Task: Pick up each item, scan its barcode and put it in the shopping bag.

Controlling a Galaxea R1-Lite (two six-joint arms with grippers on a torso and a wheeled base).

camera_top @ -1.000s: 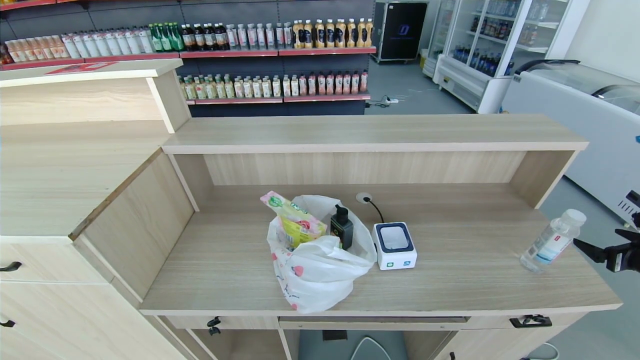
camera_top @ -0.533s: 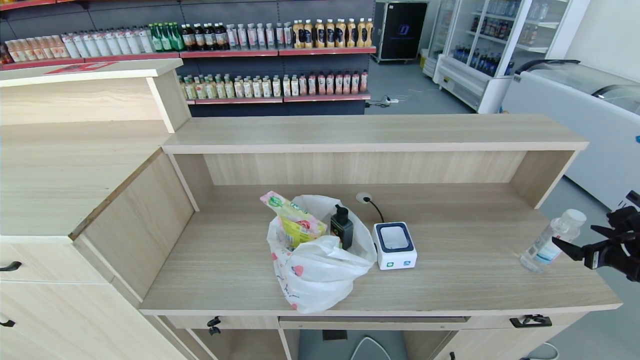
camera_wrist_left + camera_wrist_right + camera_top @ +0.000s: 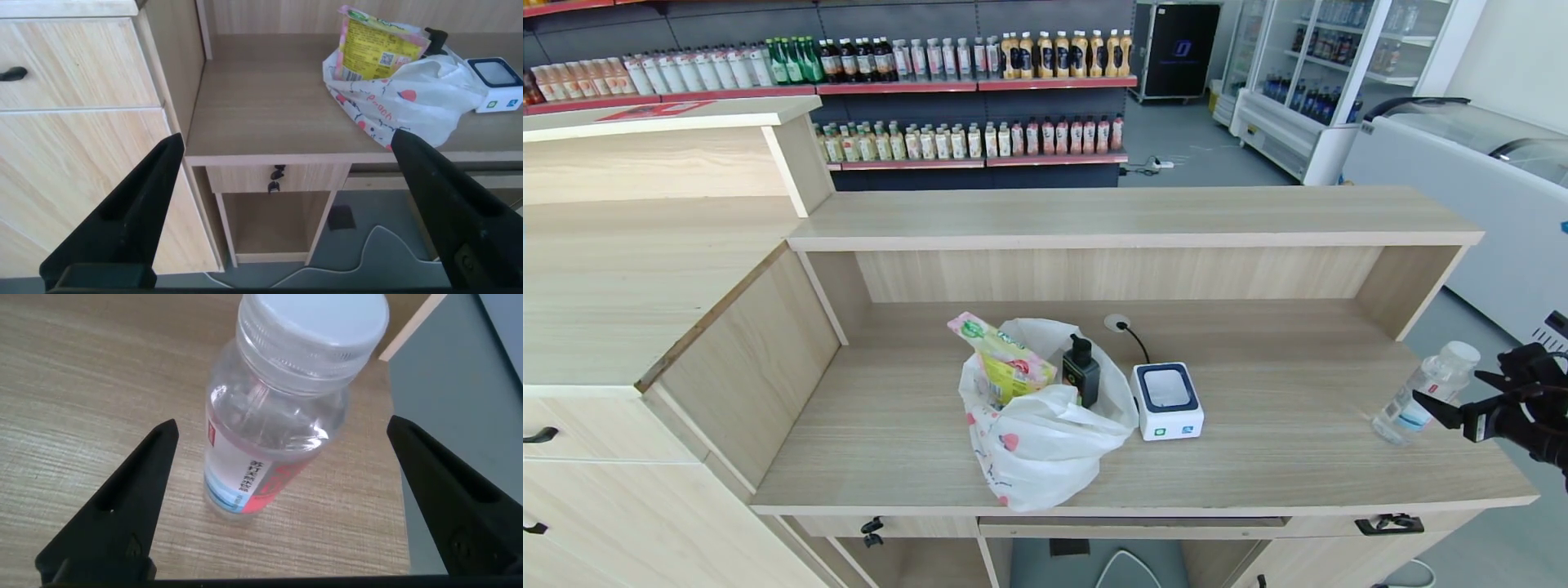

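Bottle (image 3: 1409, 406) upright at the right end of the tabletop (image 3: 1282, 425), framed by the open right hand (image 3: 282, 429).
It is clear and white-capped, and stands well apart from the scanner (image 3: 1167, 400) and the bag (image 3: 1037, 449). The right hand's two fingers are spread wide to either side of it, not closed on it. The left hand (image 3: 286, 143), also spread open, hangs off the tabletop's front left corner, beside the drawers (image 3: 82, 163).

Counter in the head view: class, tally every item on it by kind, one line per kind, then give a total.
Bottles: 2, the clear bottle and the dark pump bottle
Snack packet: 1
Shopping bag: 1
Scanner: 1
Total: 5
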